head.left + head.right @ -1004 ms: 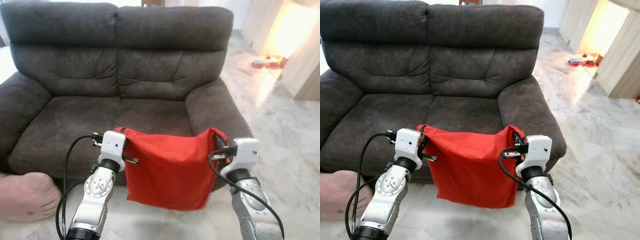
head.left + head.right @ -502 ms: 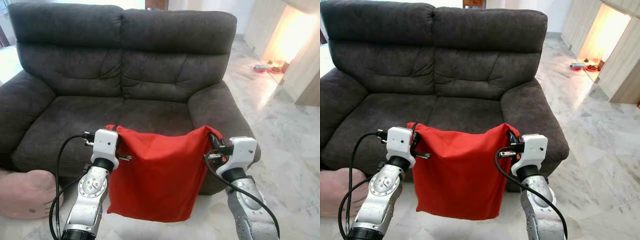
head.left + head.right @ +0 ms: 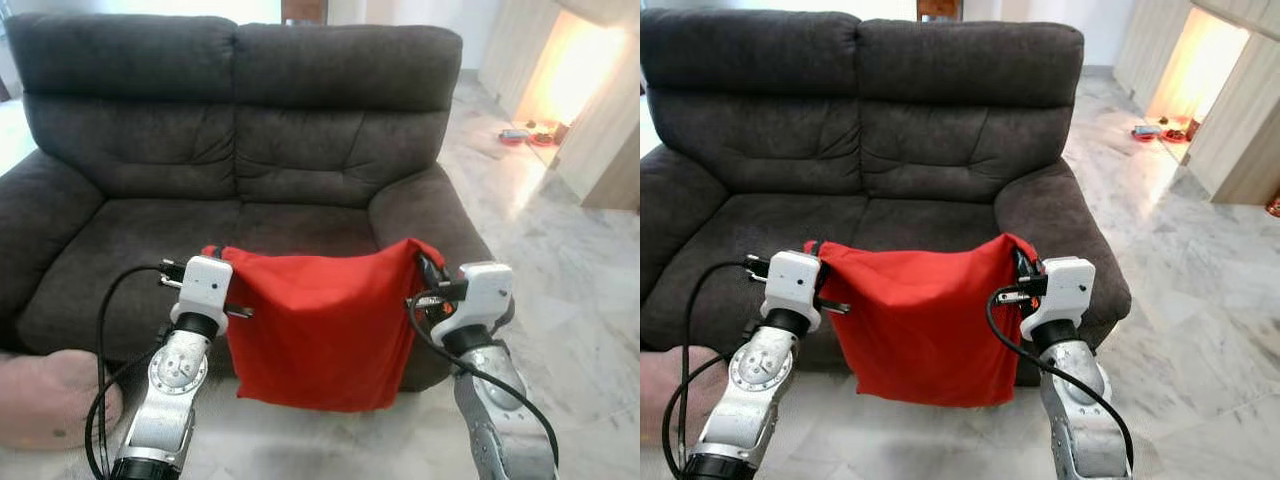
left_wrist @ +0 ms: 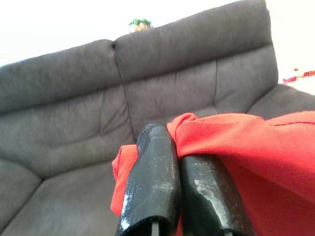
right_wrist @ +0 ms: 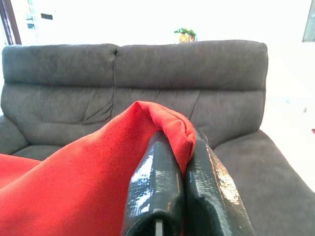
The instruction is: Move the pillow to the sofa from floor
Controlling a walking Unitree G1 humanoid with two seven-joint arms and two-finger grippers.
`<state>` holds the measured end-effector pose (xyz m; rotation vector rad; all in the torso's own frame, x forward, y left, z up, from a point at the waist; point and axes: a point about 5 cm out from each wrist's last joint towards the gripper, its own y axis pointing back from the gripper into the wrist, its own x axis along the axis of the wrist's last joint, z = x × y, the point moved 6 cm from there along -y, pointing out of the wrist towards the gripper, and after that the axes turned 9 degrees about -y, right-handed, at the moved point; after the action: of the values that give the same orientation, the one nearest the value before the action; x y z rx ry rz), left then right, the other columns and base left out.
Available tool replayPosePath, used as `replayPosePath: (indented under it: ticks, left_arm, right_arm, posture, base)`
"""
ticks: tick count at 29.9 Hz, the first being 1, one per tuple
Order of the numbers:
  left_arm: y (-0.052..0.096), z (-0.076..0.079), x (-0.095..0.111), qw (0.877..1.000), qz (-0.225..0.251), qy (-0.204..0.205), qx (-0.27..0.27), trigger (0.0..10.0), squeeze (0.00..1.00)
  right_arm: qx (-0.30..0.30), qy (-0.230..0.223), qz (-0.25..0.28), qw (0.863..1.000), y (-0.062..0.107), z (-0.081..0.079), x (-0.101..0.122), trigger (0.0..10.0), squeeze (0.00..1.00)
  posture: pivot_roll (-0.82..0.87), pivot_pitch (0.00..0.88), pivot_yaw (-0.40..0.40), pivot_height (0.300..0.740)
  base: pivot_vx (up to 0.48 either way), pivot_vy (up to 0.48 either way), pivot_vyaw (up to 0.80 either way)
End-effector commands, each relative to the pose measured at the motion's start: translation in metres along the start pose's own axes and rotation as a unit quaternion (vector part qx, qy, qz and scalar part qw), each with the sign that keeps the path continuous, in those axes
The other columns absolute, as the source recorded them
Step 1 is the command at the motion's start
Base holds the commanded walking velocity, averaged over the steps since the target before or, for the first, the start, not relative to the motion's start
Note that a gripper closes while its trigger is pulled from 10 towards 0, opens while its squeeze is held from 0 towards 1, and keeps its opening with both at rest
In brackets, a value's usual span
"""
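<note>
A red pillow (image 3: 320,325) hangs flat between my two arms, just in front of the dark grey sofa (image 3: 250,130). My left gripper (image 3: 214,255) is shut on the pillow's upper left corner (image 4: 184,129). The upper right corner (image 5: 170,125) is pinched in my right gripper (image 3: 428,268), also shut. The pillow's top edge sags slightly between them at about seat height. Its lower edge hangs above the floor, in front of the sofa's seat front.
A pink cushion (image 3: 45,400) lies on the marble floor at the sofa's left front corner, beside my left arm. Open marble floor (image 3: 570,300) stretches to the right. Small red items (image 3: 525,133) sit far back right near a lit doorway.
The camera view has shifted slightly. Both grippers keep their hold, and the pillow now hangs a little higher and closer to the sofa's seat front.
</note>
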<state>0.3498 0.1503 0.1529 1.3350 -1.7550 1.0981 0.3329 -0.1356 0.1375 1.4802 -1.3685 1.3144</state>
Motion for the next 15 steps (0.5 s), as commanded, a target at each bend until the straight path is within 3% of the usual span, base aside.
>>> replayPosePath:
  ticks: [1,9,15]
  left_arm:
    - [-0.008,-0.012,0.038,0.997,0.073,0.000,0.021,10.0,0.00]
    - [-0.010,-0.007,0.042,0.997,0.079,0.008,0.014,10.0,0.00]
    - [-0.014,-0.014,0.048,0.996,0.088,0.003,0.022,10.0,0.00]
  right_arm:
    - [0.018,0.004,0.046,0.999,-0.004,-0.008,0.024,10.0,0.00]
    - [0.023,0.004,0.051,0.998,-0.005,-0.012,0.028,10.0,0.00]
    - [0.025,0.007,0.058,0.998,-0.005,-0.012,0.033,10.0,0.00]
  posture:
    - [0.07,0.000,-0.040,0.740]
    - [0.07,0.000,-0.040,0.740]
    - [0.07,0.000,-0.040,0.740]
  base:
    - [0.311,0.000,0.00]
    - [0.332,0.000,0.00]
    - [0.360,0.000,0.00]
